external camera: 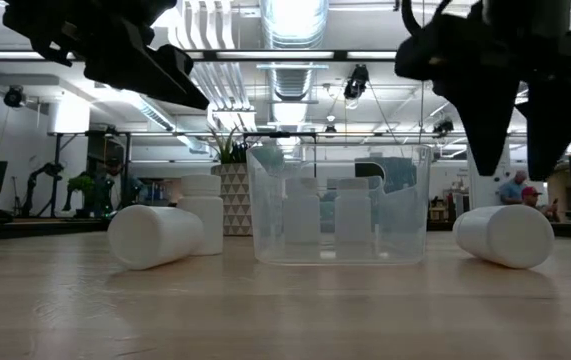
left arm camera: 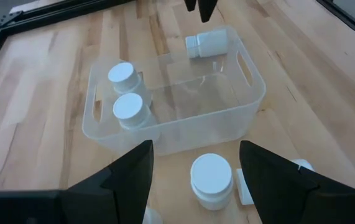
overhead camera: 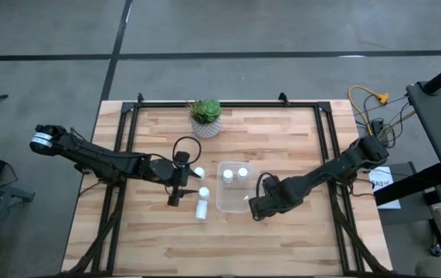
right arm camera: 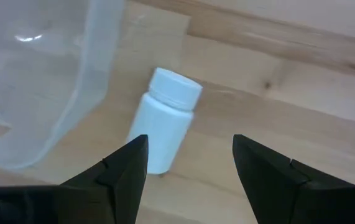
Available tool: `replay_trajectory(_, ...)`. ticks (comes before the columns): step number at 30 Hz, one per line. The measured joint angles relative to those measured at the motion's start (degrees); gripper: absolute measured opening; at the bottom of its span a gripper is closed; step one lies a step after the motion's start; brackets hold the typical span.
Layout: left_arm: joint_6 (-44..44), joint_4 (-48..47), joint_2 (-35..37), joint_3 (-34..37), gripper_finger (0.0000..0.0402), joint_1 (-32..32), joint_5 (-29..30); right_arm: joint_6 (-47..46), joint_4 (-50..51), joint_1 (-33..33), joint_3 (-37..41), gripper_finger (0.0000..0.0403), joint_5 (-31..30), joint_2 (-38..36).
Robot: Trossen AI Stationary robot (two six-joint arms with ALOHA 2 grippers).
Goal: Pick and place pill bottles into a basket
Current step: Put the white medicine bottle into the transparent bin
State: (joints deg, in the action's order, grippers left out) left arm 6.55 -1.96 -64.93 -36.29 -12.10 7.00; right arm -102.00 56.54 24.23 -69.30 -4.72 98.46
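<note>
High view: clear basket (overhead camera: 234, 202) sits near the middle of the table (overhead camera: 297, 239), two bottles (overhead camera: 235, 174) standing upright inside along its far wall. Left gripper (overhead camera: 175, 194) hovers just left of the basket, jaws spread, empty. Beside it, two bottles (overhead camera: 199, 172) upright; another (overhead camera: 202, 209) lying down, long axis running toward the near edge. Right gripper (right arm camera: 189, 165) hangs over a toppled bottle (right arm camera: 165, 129) just right of the basket, jaws spread, cap pointing away from the wrist. Potted plant (overhead camera: 205, 116) at the far edge.
</note>
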Motion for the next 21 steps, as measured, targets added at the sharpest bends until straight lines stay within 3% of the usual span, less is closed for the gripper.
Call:
replay_trajectory(5, -0.04, 0.11, -0.09, 0.00, 0.0221, 0.00, 0.00, -6.12, -1.04, 0.13, 1.31, 0.0224, -0.01, -0.01)
replay_trajectory(10, -0.07, 0.24, -0.20, 0.02, 0.0221, 0.00, 0.01, -10.50, -8.55, 0.15, 3.95, 0.0224, -0.68, -0.01)
replay_trajectory(15, -0.07, 0.31, -0.20, 0.02, 0.0221, 0.00, 0.01, -11.17, -18.82, 0.13, 7.51, 0.0224, -1.52, -0.01)
replay_trajectory(21, -0.07, 0.18, -0.28, 0.02, 0.0221, 0.00, 0.00, -12.00, -19.77, 0.45, 9.05, 0.0224, -1.50, -0.10)
